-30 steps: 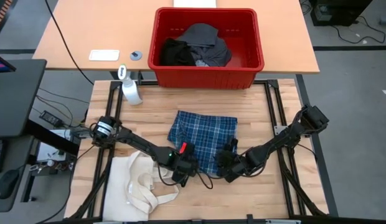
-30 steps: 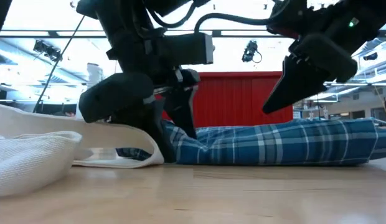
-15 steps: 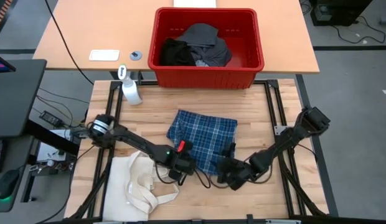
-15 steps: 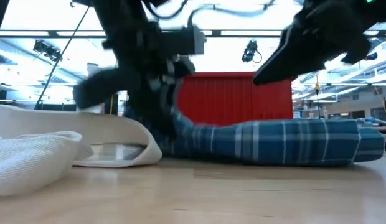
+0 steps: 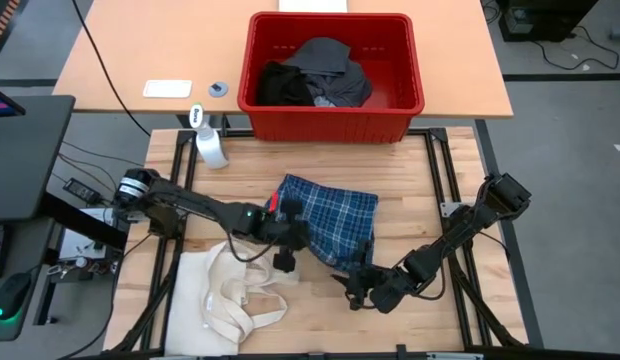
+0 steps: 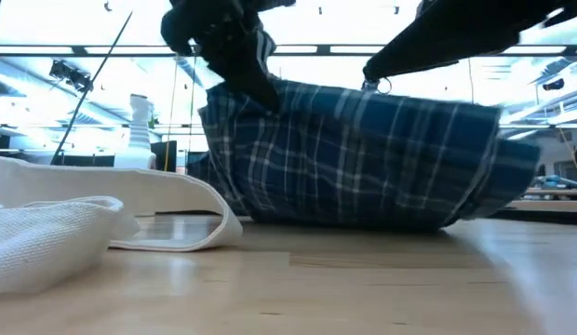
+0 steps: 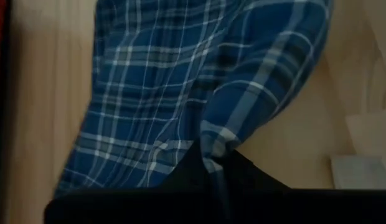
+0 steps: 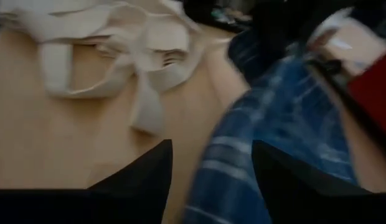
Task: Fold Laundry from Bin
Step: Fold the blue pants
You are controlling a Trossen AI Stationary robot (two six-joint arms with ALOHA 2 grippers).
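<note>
Blue plaid shirt (image 5: pixel 328 222) mid-table, partly lifted. In the low view its near edge stands well off the wood, draped like a tent — the far part seems to rest on the table.

Left gripper (image 5: pixel 282 226) at the shirt's near-left corner. Its wrist view shows a pinch of plaid bunched between the dark fingers (image 7: pixel 190 174), so I read them as closed on the cloth. Holding by a corner makes sense: lifted there, the hem can be carried over the rest of the garment for a fold.

Right gripper (image 5: pixel 356 288) raised at the near-right side, just beside the shirt's near hem. From its wrist camera the two fingers (image 8: pixel 140 177) stand apart with bare wood and a strip of plaid between them; nothing clamped. My guess is that it is placed to take the other corner, so both ends of the hem rise together (one-handed, the fold would skew).

Cream tote bag (image 5: pixel 228 292) lies near-left, its handles close to the left arm — a snag risk if that arm sweeps low.

Red bin (image 5: pixel 335 110) sits beyond the far edge of the work surface, holding black and grey laundry (image 5: pixel 312 76) not yet folded. White spray bottle (image 5: pixel 209 143) far-left, well clear. Task looks early: first garment only.
</note>
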